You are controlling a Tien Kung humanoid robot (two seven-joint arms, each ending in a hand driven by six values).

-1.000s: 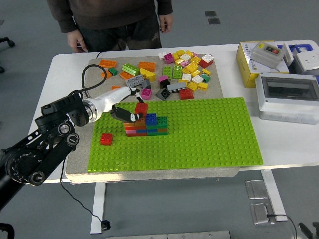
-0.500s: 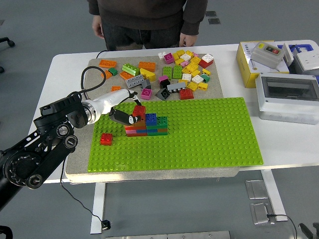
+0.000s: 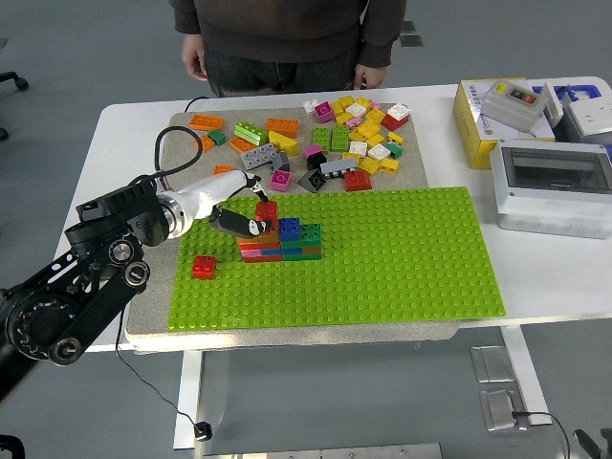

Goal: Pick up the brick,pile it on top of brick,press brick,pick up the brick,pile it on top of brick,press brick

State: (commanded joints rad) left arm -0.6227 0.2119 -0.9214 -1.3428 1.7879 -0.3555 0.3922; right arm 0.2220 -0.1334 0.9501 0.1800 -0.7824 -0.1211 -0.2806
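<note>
Grey flooring surrounds a white tabletop that carries a beige mat and a large green baseplate, with a person standing at the far side, hands hanging by the hips and touching nothing. On the baseplate's left part sits a small brick stack in orange, red, blue and green layers, and the left hand holds a red brick pinched in its fingers right at the stack's upper left corner, apparently seated or just about to seat. The right hand is out of view. A spare red brick lies on the baseplate to the left, and a loose pile of bricks spreads over the mat beyond. Such a brick looks light, rigid and smooth-sided, so it probably slips unless gripped squarely on two opposite side walls, leaving the studs free; pressing likely needs a straight downward push so the stack does not tip.
</note>
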